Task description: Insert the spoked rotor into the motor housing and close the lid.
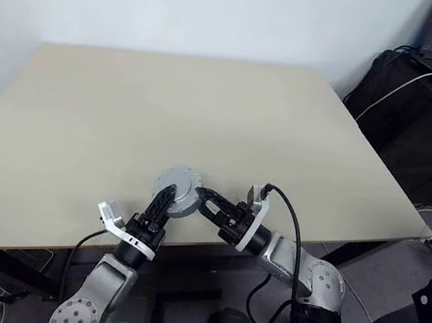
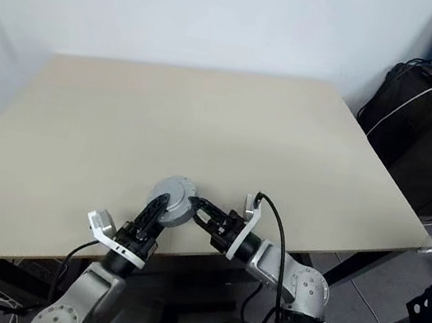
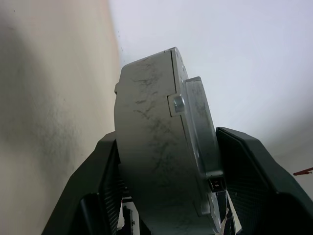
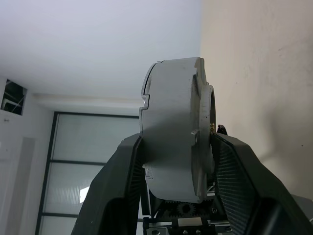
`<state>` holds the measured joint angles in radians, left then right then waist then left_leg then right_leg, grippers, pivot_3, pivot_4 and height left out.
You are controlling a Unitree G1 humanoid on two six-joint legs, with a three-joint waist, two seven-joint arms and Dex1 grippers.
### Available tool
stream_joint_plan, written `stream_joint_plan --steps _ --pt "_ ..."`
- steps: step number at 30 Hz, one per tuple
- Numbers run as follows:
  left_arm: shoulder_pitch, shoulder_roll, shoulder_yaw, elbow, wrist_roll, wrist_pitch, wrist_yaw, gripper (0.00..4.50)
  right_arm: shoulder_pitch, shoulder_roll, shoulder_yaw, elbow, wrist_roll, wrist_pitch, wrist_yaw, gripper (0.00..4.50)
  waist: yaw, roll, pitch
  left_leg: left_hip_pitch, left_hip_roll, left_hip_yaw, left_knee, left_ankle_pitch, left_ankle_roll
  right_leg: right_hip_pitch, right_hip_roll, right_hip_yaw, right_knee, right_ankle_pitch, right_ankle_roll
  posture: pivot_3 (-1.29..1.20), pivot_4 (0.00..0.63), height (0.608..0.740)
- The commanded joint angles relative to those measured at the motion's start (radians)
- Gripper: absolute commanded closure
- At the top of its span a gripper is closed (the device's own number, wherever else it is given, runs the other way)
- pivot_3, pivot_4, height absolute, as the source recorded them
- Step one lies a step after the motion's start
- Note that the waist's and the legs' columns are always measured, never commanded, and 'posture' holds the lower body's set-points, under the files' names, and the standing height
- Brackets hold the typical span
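I have the round grey metal motor housing (image 1: 176, 191) lifted off the pale wooden bench (image 1: 207, 118), low in the centre of the head view, with the flat light-grey lid (image 3: 198, 142) already seated against one face. My right claw (image 1: 201, 196) clamps the assembly across its thickness; the right wrist view shows both pads pressed on its flat faces. My left claw (image 1: 161, 199) reaches up from below with a finger on either side of the stack, the jaws narrowed close around it, though I cannot tell whether they bear on it firmly.

The silver spoked rotor I cannot make out; I judge it sits inside. So I take this as the lid-closing step. Next I'd squeeze lid and housing evenly together, watching that the lid's edge tabs line up and don't cock.
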<state>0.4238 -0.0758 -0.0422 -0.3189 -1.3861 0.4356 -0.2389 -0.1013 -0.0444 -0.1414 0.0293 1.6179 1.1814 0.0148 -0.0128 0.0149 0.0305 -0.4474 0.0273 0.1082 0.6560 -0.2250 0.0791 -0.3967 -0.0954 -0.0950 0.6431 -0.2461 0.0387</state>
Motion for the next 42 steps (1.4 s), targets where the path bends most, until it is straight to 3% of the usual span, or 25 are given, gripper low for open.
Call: stream_joint_plan --steps 1,6,10,13,19,25,34,42 --pt "-0.053 -0.081 -0.006 -0.017 0.026 -0.033 0.018 1.94 -0.015 -0.004 0.016 -0.062 0.038 -0.007 0.009 2.64 0.0 0.0 0.0 0.0 0.0 0.0 0.0 0.0 0.0 0.0 0.0 0.0 0.0 0.0 0.0 0.0 0.0 0.74" --pt "-0.068 -0.083 -0.003 -0.009 0.032 -0.054 0.064 1.94 -0.011 -0.029 0.034 -0.092 -0.034 -0.043 0.002 2.64 0.0 0.0 -0.001 0.0 0.0 0.0 0.001 0.0 0.0 0.0 0.0 0.0 0.0 0.0 0.0 0.0 0.0 0.74" --pt "-0.089 -0.081 0.001 -0.002 0.034 -0.068 0.11 2.34 -0.007 -0.06 0.047 -0.116 -0.125 -0.072 0.004 2.64 0.001 0.001 -0.001 0.0 0.0 0.001 0.001 0.0 0.001 0.0 0.0 0.0 0.0 0.001 0.001 0.0 0.0 0.74" --pt "-0.112 -0.082 0.004 0.009 0.044 -0.072 0.164 2.35 -0.001 -0.08 0.046 -0.131 -0.172 -0.087 0.017 2.01 0.003 0.0 -0.001 0.0 0.0 0.0 0.002 0.0 0.001 0.001 0.0 0.0 0.0 0.001 0.001 0.0 0.0 0.74" --pt "-0.138 -0.069 0.027 0.033 0.051 -0.071 0.204 2.35 0.006 -0.101 0.054 -0.18 -0.271 -0.126 0.029 0.05 0.002 0.0 -0.001 0.0 0.0 0.001 0.003 0.0 0.002 0.001 0.0 0.0 0.0 0.002 0.002 0.0 0.0 0.74" --pt "-0.197 -0.066 0.066 0.049 0.073 -0.093 0.272 2.36 0.018 -0.176 0.156 -0.268 -0.53 -0.211 0.096 0.0 0.003 0.0 -0.001 0.0 0.0 0.001 0.004 0.0 0.002 0.001 0.003 0.0 0.0 0.002 0.002 0.0 0.0 0.74" --pt "-0.411 -0.018 0.207 0.169 0.129 -0.145 0.33 2.36 0.041 -0.308 0.42 -0.289 -1.147 -0.652 0.227 0.0 0.004 -0.001 -0.002 0.0 -0.001 0.002 0.007 0.001 0.003 0.003 0.003 0.0 0.0 0.003 0.007 0.0 0.0 0.74" --pt "-0.675 0.018 0.344 0.49 0.244 -0.183 0.296 2.36 0.083 -0.272 0.429 -0.21 -1.339 -0.849 0.257 0.0 0.009 -0.01 -0.002 0.0 -0.001 0.003 0.008 0.002 0.004 0.004 0.005 0.001 0.0 0.005 0.007 0.0 0.0 0.74"
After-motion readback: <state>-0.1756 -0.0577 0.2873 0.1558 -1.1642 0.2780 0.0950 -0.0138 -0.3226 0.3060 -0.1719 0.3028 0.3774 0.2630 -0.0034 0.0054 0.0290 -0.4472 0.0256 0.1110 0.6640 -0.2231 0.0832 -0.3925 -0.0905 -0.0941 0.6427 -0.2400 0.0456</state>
